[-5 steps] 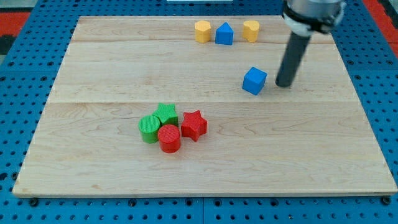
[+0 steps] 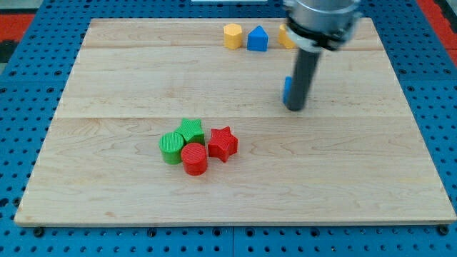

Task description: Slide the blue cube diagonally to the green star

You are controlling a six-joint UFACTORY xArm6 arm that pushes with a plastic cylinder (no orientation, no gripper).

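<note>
The blue cube [image 2: 287, 88] sits right of the board's middle, mostly hidden behind my dark rod; only its left edge shows. My tip [image 2: 294, 108] rests on the board right at the cube, in front of it. The green star [image 2: 191, 130] lies down and left of the cube, in a tight cluster with other blocks.
A green cylinder [image 2: 171, 147], a red cylinder [image 2: 194, 158] and a red star [image 2: 222, 143] crowd around the green star. At the view's top edge stand a yellow hexagon [image 2: 233, 35], a blue house-shaped block [image 2: 258, 38] and a yellow block [image 2: 285, 36] partly behind the arm.
My rod has moved left from the cube's right side and now covers most of the blue cube. The other blocks have not moved.
</note>
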